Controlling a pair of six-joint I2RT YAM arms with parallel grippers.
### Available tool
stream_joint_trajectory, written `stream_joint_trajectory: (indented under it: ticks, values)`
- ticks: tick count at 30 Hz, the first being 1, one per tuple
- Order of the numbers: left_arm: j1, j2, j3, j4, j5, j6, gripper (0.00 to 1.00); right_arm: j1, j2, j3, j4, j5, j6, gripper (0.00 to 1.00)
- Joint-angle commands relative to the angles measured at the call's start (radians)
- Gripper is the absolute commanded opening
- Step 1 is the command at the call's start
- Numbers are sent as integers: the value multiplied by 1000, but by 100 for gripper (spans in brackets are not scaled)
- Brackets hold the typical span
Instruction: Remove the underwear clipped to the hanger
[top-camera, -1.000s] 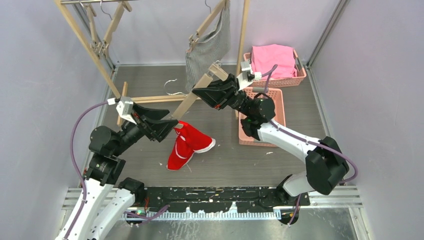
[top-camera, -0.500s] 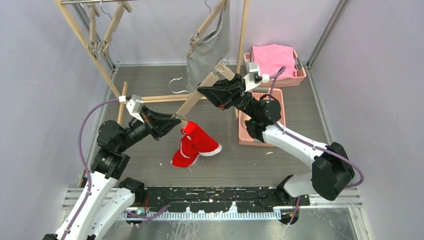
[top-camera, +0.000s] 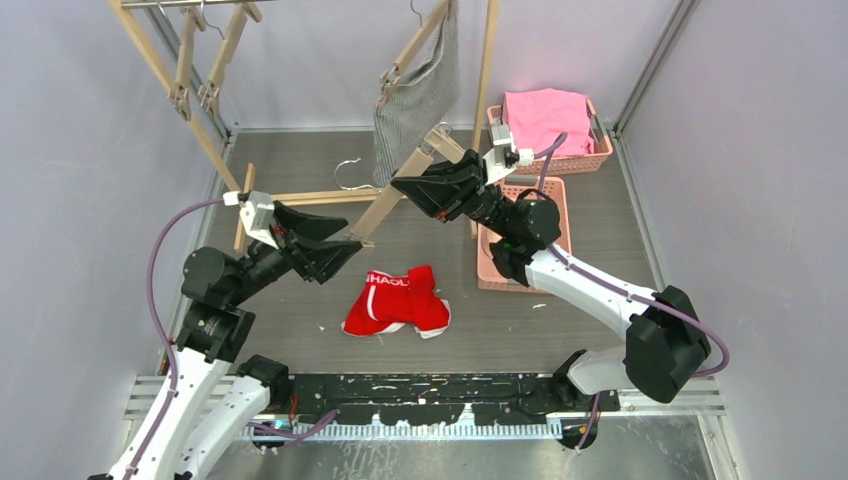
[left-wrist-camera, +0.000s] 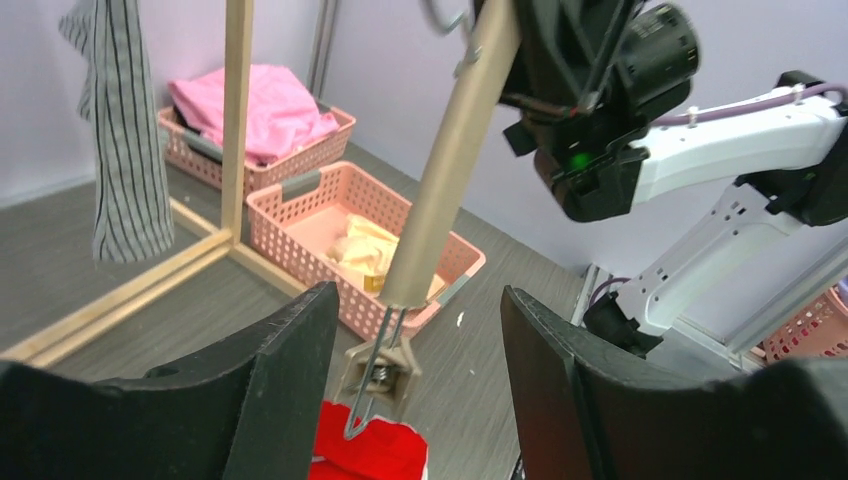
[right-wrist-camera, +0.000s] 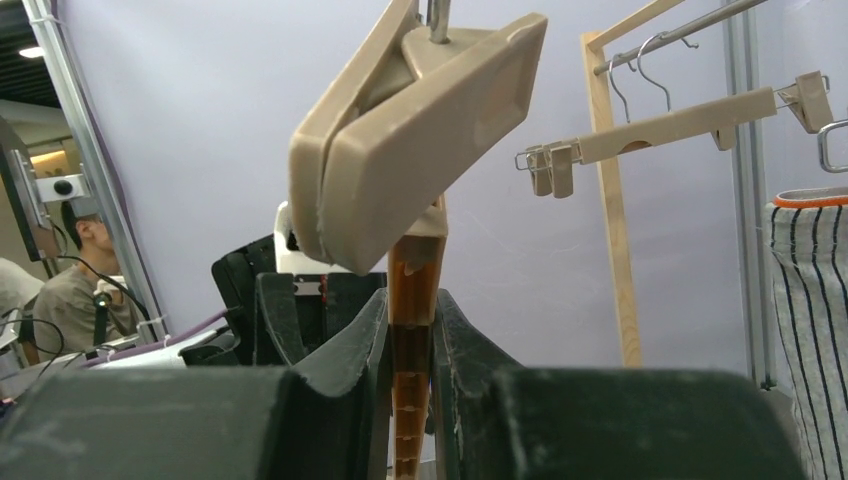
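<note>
1. On the grey wood-grain surface (top-camera: 560, 320), the red cloth underwear with white trim and lettering (top-camera: 397, 302) was found crumpled, unclipped.
2. The left claw (top-camera: 345, 247) was held apart around the clip (left-wrist-camera: 382, 372) of the pale wooden hanger (top-camera: 383, 203).
3. The right claw (top-camera: 402, 186) was clamped on that hanger's bar.

The red underwear (top-camera: 397, 303) lay crumpled on the surface (top-camera: 290, 320), clear of the wooden hanger (top-camera: 385, 205) clasped by the right tool (top-camera: 398, 184).
</note>
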Motion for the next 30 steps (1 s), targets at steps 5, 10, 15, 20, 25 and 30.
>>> stream_joint_trajectory:
  ticks: [5,10,15,20,25,30]
  values:
    - [2,65,71,130,72,-32,59,6,-37,11,57,-9,13,1]
    - [2,116,72,208,125,-89,60,6,-36,12,57,-8,11,1]
    - [2,133,57,248,128,-111,58,11,-28,18,60,-8,15,1]
    - [2,158,48,293,160,-137,19,22,-10,27,69,-6,15,1]
    - [2,154,39,330,172,-150,0,24,-3,17,59,8,16,1]
    - [2,131,37,338,165,-183,0,24,-4,-1,58,34,13,1]
